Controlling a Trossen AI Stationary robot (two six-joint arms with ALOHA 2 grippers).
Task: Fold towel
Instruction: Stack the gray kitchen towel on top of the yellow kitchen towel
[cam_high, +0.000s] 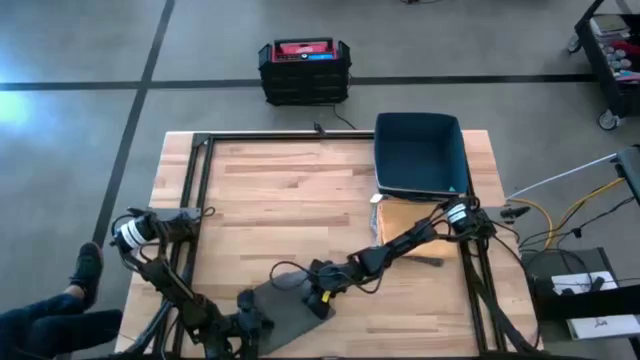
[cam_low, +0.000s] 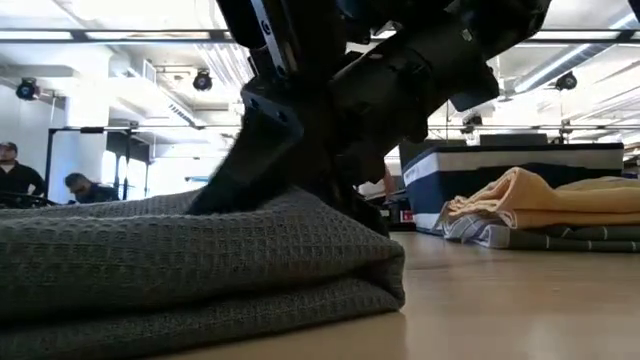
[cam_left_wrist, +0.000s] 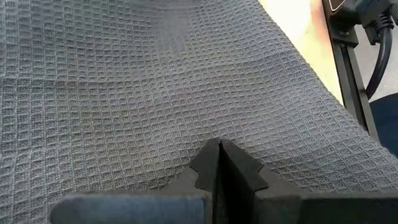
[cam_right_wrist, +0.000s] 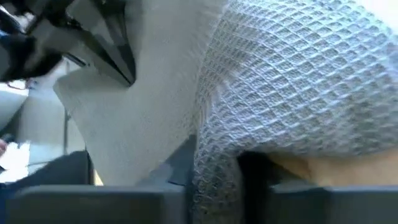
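A grey waffle-weave towel (cam_high: 288, 300) lies folded in several layers near the table's front edge; in the low view the folded towel (cam_low: 200, 260) has its thick right end on the wood. My left gripper (cam_high: 255, 322) is shut at the towel's near left part. My right gripper (cam_high: 322, 298) comes in from the right and is shut on the towel's right part. My left gripper has its shut fingertips (cam_left_wrist: 219, 155) against the towel's top surface (cam_left_wrist: 205, 118), which lies flat on the table. Nothing is between the fingers. My right gripper pinches a bunched fold of the towel (cam_right_wrist: 214, 165) between its two fingers, at the towel's right side. The cloth runs up away from the fingers; how many layers it has cannot be told.
A dark blue bin (cam_high: 420, 155) stands at the far right of the table. In front of it lies a stack of folded cloths, tan on top (cam_high: 400, 215) (cam_low: 540, 200). Black frame rails (cam_high: 195, 200) run along the table's left and far sides. People stand in the room behind.
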